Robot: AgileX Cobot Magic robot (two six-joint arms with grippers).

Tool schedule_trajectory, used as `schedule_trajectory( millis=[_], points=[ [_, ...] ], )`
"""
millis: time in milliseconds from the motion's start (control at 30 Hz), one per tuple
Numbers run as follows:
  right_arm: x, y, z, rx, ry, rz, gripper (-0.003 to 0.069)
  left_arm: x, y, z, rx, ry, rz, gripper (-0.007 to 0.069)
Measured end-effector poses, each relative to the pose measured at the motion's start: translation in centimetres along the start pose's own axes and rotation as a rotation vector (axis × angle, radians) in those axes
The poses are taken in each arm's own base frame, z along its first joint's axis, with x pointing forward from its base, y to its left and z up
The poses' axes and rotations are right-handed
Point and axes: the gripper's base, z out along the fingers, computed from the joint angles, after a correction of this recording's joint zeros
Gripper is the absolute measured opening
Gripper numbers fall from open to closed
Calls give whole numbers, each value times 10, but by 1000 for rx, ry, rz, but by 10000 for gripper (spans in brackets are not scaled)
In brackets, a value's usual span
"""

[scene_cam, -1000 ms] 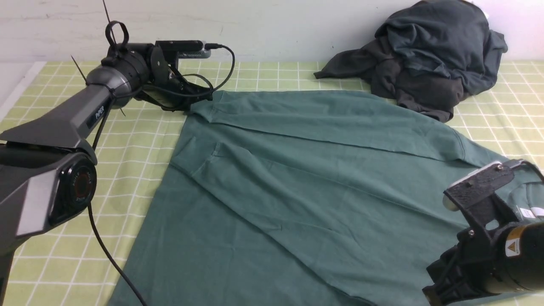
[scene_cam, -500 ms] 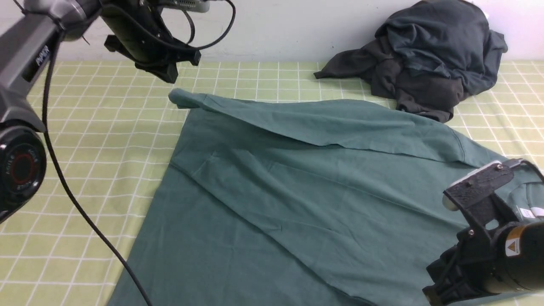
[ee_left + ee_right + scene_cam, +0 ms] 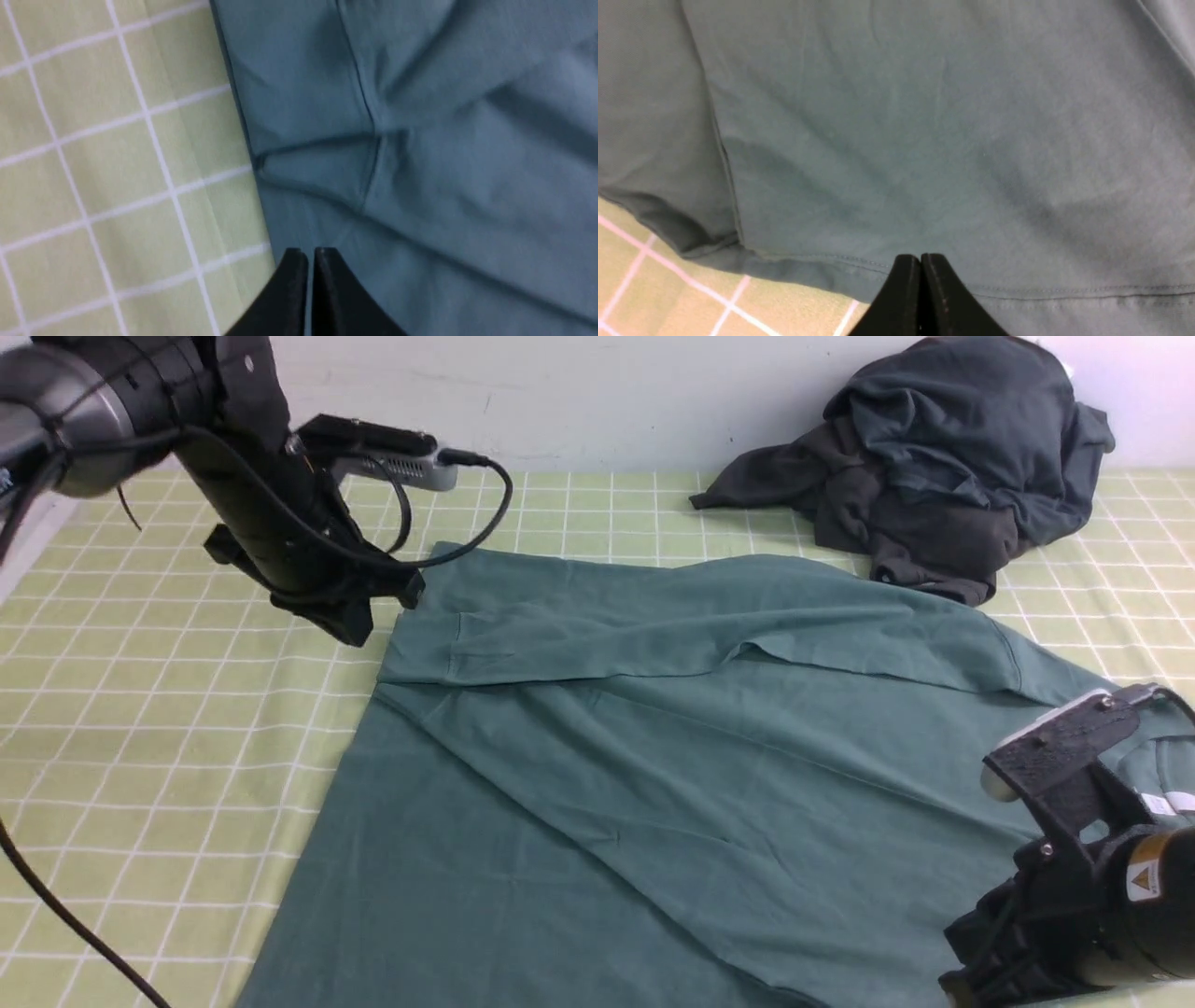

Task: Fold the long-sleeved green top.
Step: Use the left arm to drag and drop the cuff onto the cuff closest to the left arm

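The green long-sleeved top (image 3: 653, 784) lies spread on the checked cloth. One sleeve (image 3: 597, 625) is folded across its upper body, with the cuff (image 3: 420, 649) near the far left corner. My left gripper (image 3: 353, 630) hangs just left of that cuff. In the left wrist view its fingers (image 3: 310, 255) are shut and empty over the top's edge (image 3: 261, 196). My right gripper (image 3: 962, 971) is low at the near right. In the right wrist view it (image 3: 920, 259) is shut, with nothing seen between the tips, just above the top's stitched hem (image 3: 1064, 291).
A heap of dark grey clothes (image 3: 943, 457) lies at the back right against the white wall. The yellow-green checked tablecloth (image 3: 168, 728) shows bare to the left of the top. The left arm's cable (image 3: 93, 933) trails across the near left.
My left gripper rose from the sleeve end at the far left, then came down nearer. The sleeve now lies flat across the top's body. The right arm barely moved.
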Motion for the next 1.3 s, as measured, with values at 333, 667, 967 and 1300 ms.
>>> schedule_trajectory(
  millis=[333,667,967,1300],
  points=[
    [-1,3,0,-29,-6,46,-8,-10,10,81,-42,-151,-43,356],
    [-1,3,0,-29,-6,22,-8,-8,9,94,-34,-150,-90,45],
    [-1,3,0,-29,-7,15,-8,-17,-1,20,-23,-186,-70,16],
    [-1,2,0,-27,-8,11,-8,14,-22,-73,18,48,-28,16]
  ],
)
